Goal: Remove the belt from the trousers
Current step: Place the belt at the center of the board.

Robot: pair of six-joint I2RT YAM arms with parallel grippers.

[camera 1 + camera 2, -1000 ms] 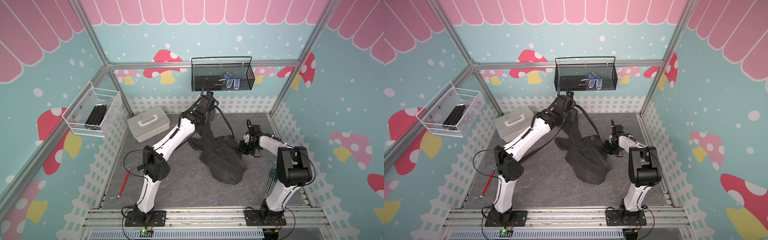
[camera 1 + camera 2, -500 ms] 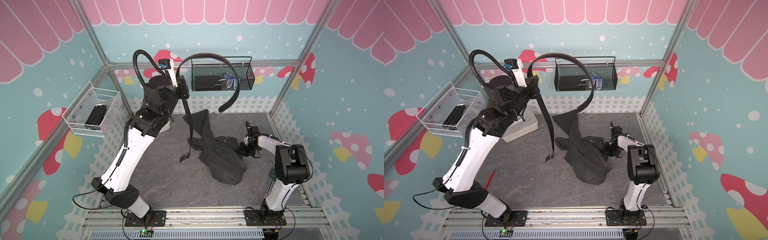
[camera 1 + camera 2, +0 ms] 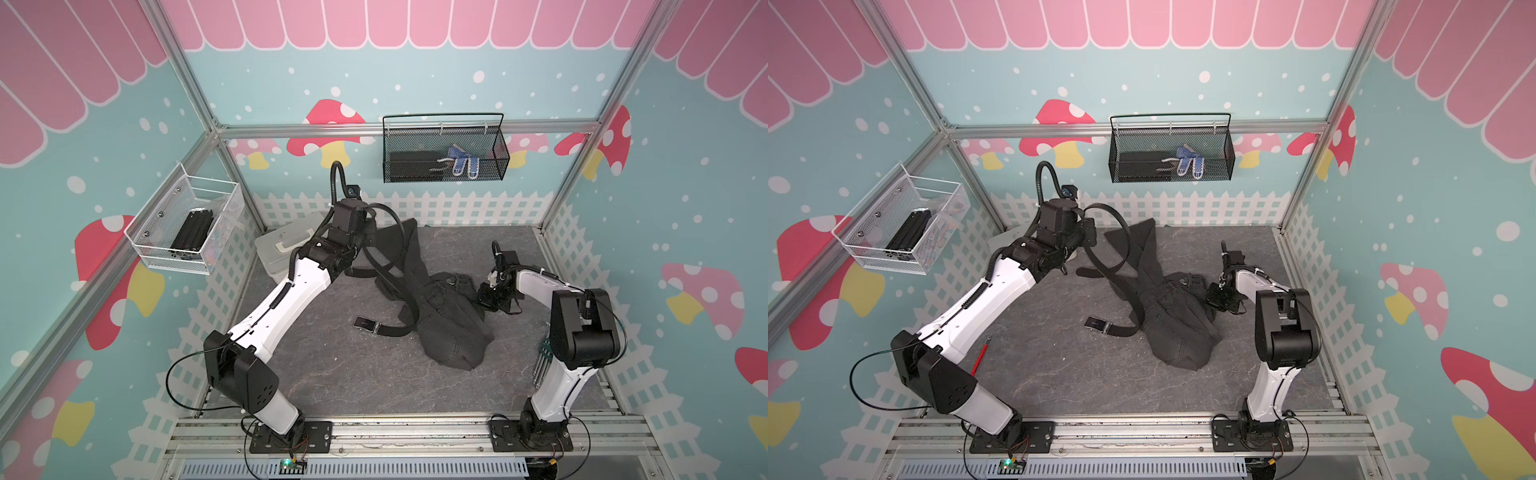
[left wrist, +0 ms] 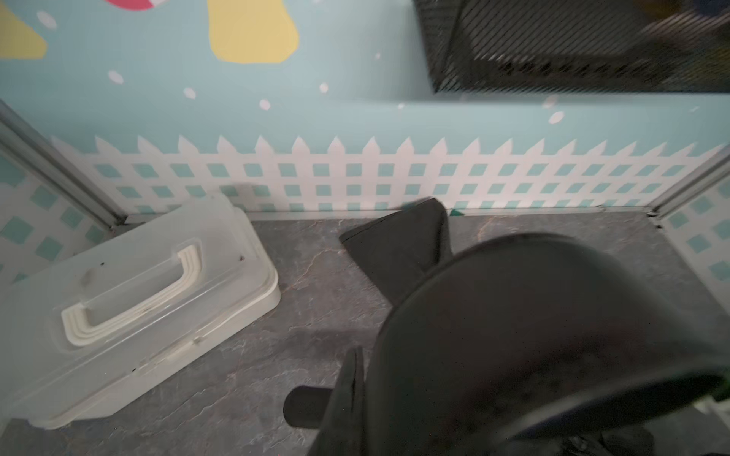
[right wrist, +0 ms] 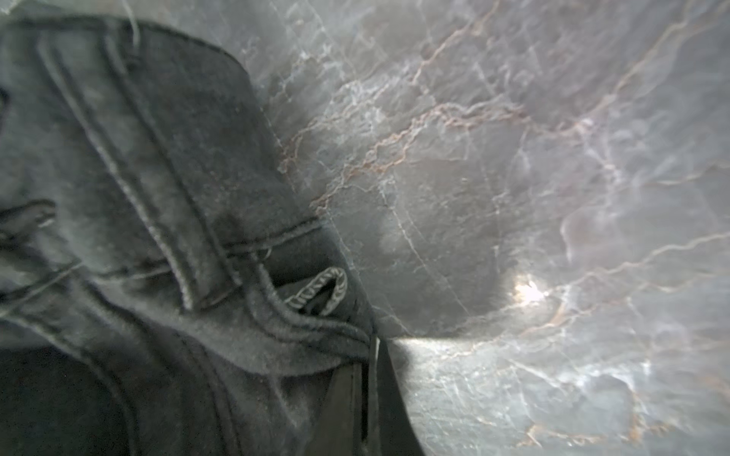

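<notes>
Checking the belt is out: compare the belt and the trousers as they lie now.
The belt is a narrow strap; the trousers are a broad crumpled heap. The belt arcs up off the table, buckle resting down; the trousers lie slumped on it. Both are black; the belt crosses the trousers.

A grey, marble-veined desk (image 3: 353, 374) is seen from above. A white plastic case (image 3: 282, 245) with a moulded handle is set on it just beside the left jaws. On the back wall, above and beyond the left jaws, a black mesh basket (image 3: 494, 162) is hung, and blue-and-white gloves (image 3: 462, 161) are kept in it. A white wire basket (image 3: 174, 259) holding black items (image 3: 193, 227) is mounted well apart from the left jaws. A red-handled tool (image 3: 980, 354) is laid far to the near left of the left jaws, and a green holder of metal keys (image 3: 541, 360) to the near right of the right jaws.
</notes>
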